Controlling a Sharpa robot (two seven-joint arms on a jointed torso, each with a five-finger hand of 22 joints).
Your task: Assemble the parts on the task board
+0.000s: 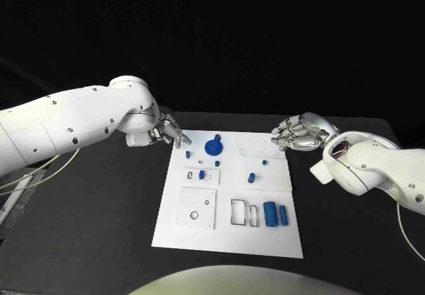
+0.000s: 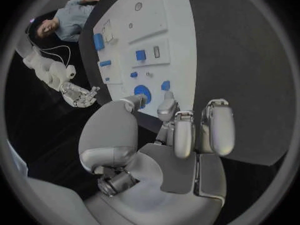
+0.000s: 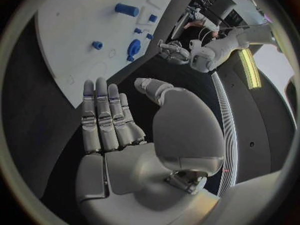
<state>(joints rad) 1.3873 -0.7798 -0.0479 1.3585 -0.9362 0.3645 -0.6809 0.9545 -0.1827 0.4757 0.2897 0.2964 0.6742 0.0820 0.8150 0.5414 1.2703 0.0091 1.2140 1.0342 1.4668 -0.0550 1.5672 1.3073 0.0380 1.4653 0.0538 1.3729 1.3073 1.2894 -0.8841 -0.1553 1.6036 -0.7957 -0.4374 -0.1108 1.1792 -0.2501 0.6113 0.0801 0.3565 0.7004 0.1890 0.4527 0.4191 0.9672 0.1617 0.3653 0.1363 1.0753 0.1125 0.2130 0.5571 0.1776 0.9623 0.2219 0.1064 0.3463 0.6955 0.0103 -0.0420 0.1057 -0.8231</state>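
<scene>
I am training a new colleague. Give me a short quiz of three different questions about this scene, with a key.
1. True or false: the left hand holds a blue part.
2. Which hand is nearer to the round blue part at the far end of the task board? A) left B) right
3. Fill in: the two blue cylinders lie side by side near the board's ____ edge, seen from the head view.

Key: 1 false, both it and the right hand hold nothing; 2 A; 3 right.
</scene>
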